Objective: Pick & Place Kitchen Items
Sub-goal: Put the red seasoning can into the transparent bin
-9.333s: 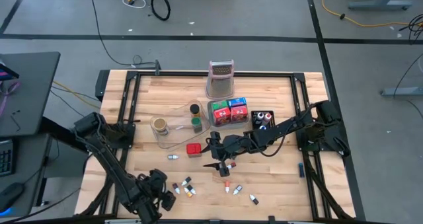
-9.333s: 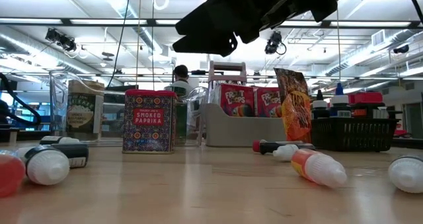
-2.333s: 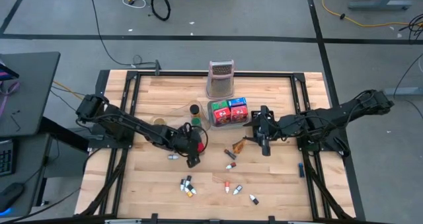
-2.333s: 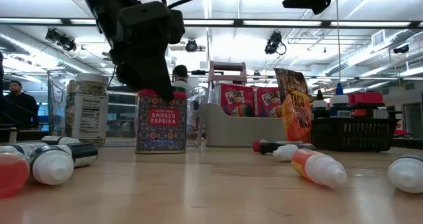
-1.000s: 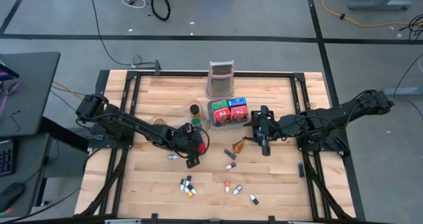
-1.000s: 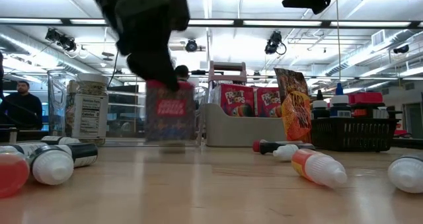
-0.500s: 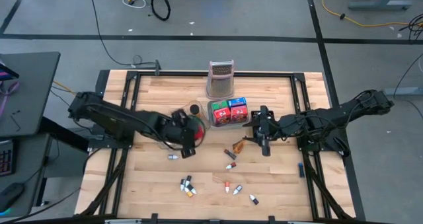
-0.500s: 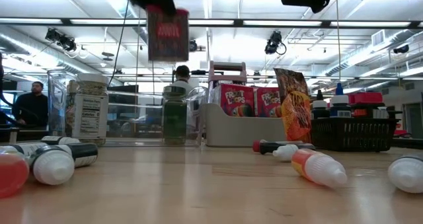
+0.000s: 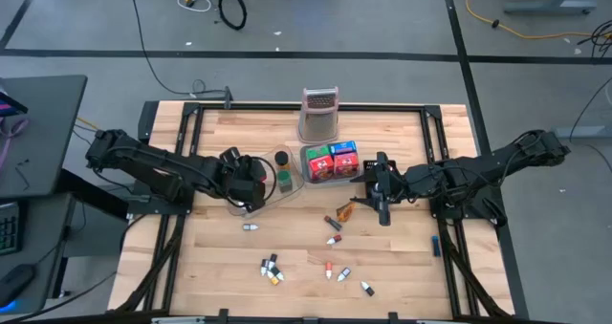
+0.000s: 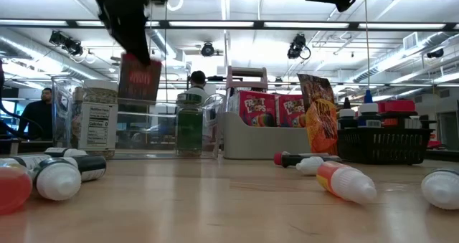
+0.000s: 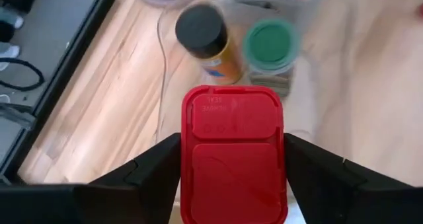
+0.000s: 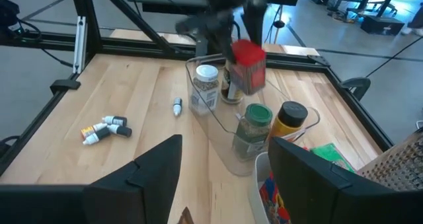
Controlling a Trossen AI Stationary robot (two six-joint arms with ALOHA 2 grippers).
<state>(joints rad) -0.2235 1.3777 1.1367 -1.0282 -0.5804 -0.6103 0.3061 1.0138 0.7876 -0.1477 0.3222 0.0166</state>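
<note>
The left gripper [image 11: 232, 178] squeezes the red paprika tin [image 11: 232, 151], up in the air over the clear tray [image 9: 251, 202]. Next, I think, it must set the tin down inside. The right gripper [image 9: 382, 205] waits with its fingers apart, holding nothing.

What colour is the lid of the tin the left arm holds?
Red; the tin's lid shows best in the left wrist view.

Two dark, jointed arms of matte black segments. Left gripper [image 11: 232, 159]: broad, angular black fingers [image 11: 142, 174]. Right gripper [image 12: 225, 178]: matching black, faceted fingers [image 12: 156, 168].
</note>
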